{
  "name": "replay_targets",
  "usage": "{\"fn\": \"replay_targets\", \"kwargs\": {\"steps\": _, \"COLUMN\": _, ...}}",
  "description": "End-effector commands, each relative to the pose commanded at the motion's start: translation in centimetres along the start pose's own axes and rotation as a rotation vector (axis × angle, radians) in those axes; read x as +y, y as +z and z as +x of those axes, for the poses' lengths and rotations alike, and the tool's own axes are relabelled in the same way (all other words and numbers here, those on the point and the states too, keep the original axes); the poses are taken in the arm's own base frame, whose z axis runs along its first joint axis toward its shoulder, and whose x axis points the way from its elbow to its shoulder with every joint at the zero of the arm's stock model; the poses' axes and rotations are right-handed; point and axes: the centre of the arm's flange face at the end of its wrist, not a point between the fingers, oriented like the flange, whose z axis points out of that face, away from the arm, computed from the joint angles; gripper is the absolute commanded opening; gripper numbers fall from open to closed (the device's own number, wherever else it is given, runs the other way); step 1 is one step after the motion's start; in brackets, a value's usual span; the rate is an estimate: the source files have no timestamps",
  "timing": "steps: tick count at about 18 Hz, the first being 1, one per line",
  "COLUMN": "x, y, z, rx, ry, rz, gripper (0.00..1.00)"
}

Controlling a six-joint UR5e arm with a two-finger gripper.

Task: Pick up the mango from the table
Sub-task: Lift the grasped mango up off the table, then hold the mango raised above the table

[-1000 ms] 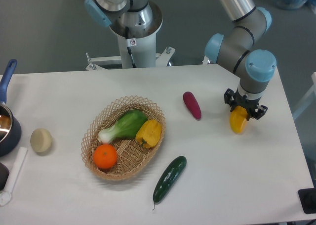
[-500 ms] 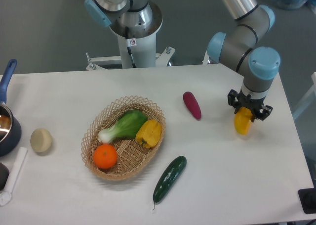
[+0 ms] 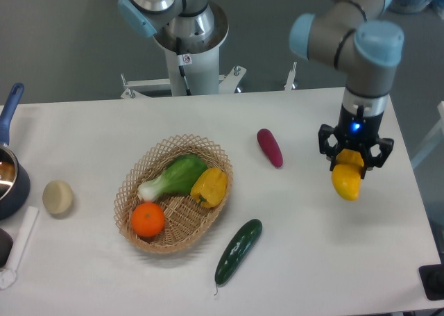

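One fixed camera looks steeply down from the front onto the table [image 3: 90, 132], facing the arm's base [image 3: 186, 42].

Bright, even overhead light; white worktop [image 3: 90, 135] slightly washed out, shadows soft and short under objects, focus sharp throughout, no noticeable edge distortion.

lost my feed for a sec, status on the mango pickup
Hand shut on mango. Mango hanging below the fingers at the right side of the table. Nothing in the way.
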Motion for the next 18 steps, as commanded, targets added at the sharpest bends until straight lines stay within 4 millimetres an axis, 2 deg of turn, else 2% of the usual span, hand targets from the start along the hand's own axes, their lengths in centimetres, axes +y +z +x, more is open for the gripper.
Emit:
{"fn": "replay_targets", "kwargs": {"steps": 2, "x": -1.1, "y": -2.1, "z": 0.6, "rx": -0.002, "ry": -0.037, "rz": 0.055, "gripper": 0.47}}
{"fn": "replay_targets", "kwargs": {"steps": 6, "x": -3.4, "y": -4.8, "z": 2.2, "rx": 0.005, "ry": -0.057, "rz": 0.132, "gripper": 0.47}}
{"fn": "replay_targets", "kwargs": {"steps": 9, "x": -4.6, "y": -5.2, "z": 2.9, "rx": 0.019, "ry": -0.075, "rz": 0.158, "gripper": 0.47}}
{"fn": "replay_targets", "kwargs": {"steps": 12, "x": -4.8, "y": -5.8, "z": 3.0, "rx": 0.013, "ry": -0.076, "rz": 0.165, "gripper": 0.47}}
{"fn": "replay_targets", "kwargs": {"steps": 18, "x": -4.7, "y": -5.7, "z": 2.7, "rx": 0.01, "ry": -0.077, "rz": 0.164, "gripper": 0.47}}
